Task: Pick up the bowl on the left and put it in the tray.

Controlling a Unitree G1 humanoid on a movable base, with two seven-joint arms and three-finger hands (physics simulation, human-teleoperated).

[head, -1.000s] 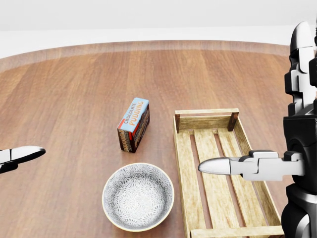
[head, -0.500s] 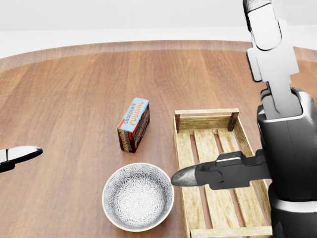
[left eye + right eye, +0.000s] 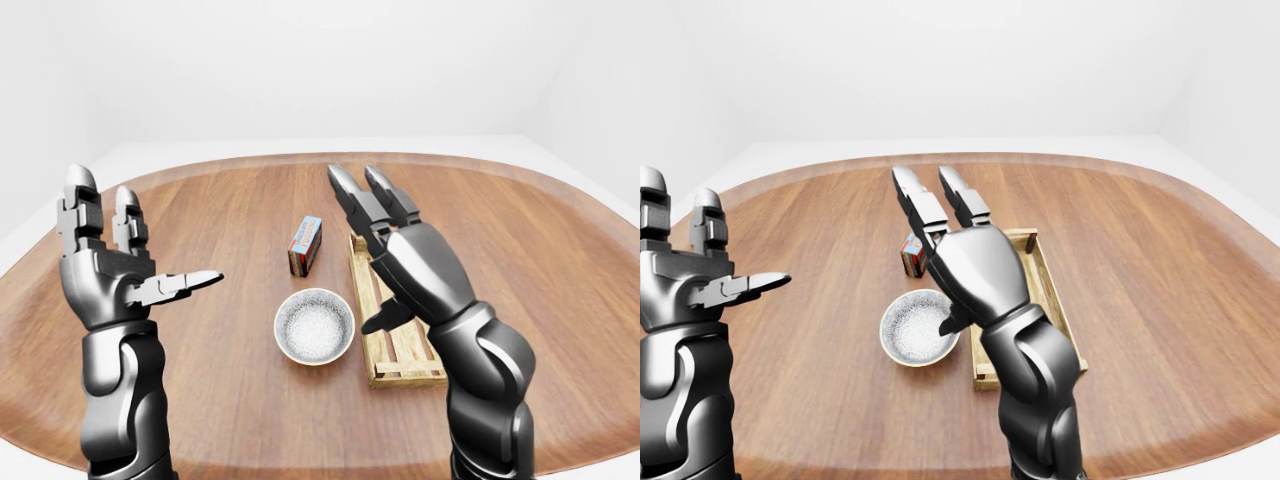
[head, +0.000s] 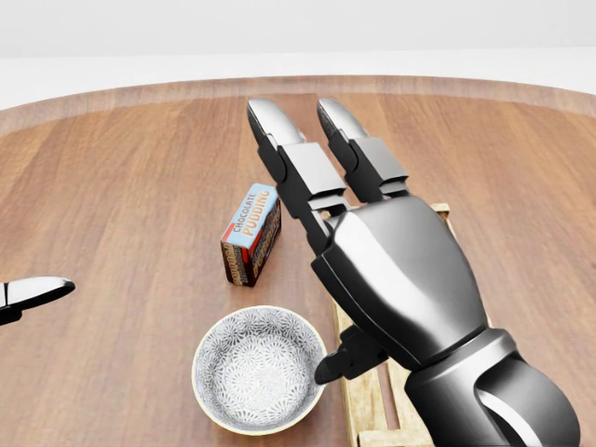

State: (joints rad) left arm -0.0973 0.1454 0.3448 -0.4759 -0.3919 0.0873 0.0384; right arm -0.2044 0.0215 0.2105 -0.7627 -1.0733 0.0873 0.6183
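The bowl (image 4: 260, 369), grey-white patterned with a cream rim, stands upright on the wooden table near the bottom of the head view. Right of it lies the slatted wooden tray (image 3: 408, 372), largely hidden in the head view by my right hand (image 3: 362, 248). That hand is open, its two fingers stretched upward and its back toward the camera. Its thumb (image 4: 337, 361) points at the bowl's right rim; contact cannot be judged. My left hand (image 3: 140, 240) is raised well left of the bowl, open and holding nothing.
A chocolate pudding box (image 4: 251, 233) stands just above the bowl and left of the tray's top end. The round wooden table (image 3: 220, 410) spreads out on all sides, with a white floor and walls beyond its edge.
My right hand has swung from the right edge leftward over the tray and turned its back to the camera; its thumb has come close to the bowl's rim. Left hand, bowl and box are unmoved.
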